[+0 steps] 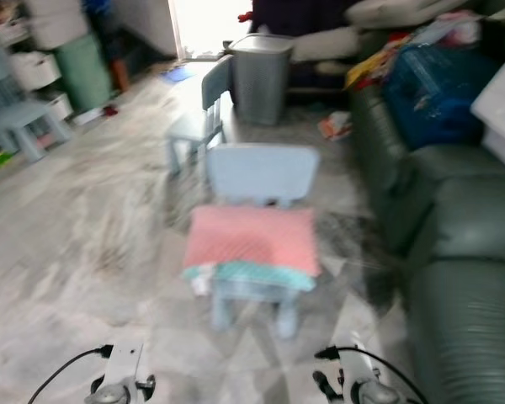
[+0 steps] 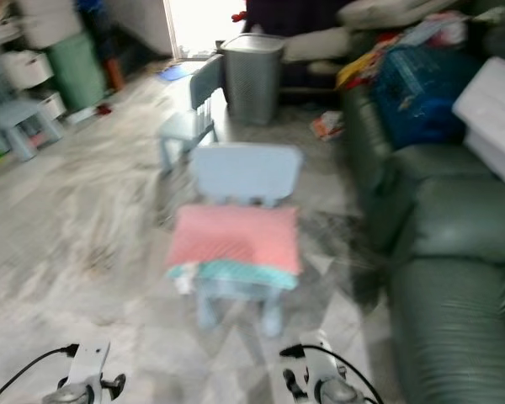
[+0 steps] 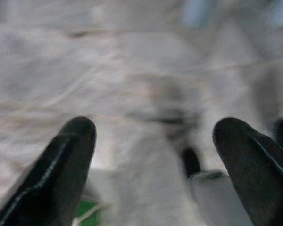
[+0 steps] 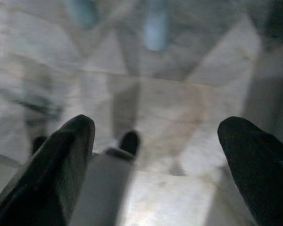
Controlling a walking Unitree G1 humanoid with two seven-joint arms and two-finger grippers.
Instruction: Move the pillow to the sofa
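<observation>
A dark green leather sofa (image 1: 471, 244) ran along the robot's right side, its far cushions piled with a blue bag (image 1: 433, 88), a white box (image 1: 501, 114) and loose clutter. The floor (image 1: 93, 227) was pale grey marble-patterned tile, blurred in all views. Straight ahead stood a small light-blue child's chair (image 1: 261, 172), its back away from the robot, and the pink pillow (image 1: 252, 238) lay flat on its seat with its long axis running left to right, wider than the seat and overhanging both sides; a teal layer (image 1: 261, 273) showed beneath its near edge. Behind that chair stood a second blue chair (image 1: 204, 109) and a grey laundry bin (image 1: 259, 74), with another blue chair (image 1: 21, 118) and storage boxes at far left. The left gripper (image 3: 153, 155) hung low over the tile, fingers spread wide with nothing between them; the right gripper (image 4: 155, 155) hung likewise, spread and empty, near the sofa's base.
</observation>
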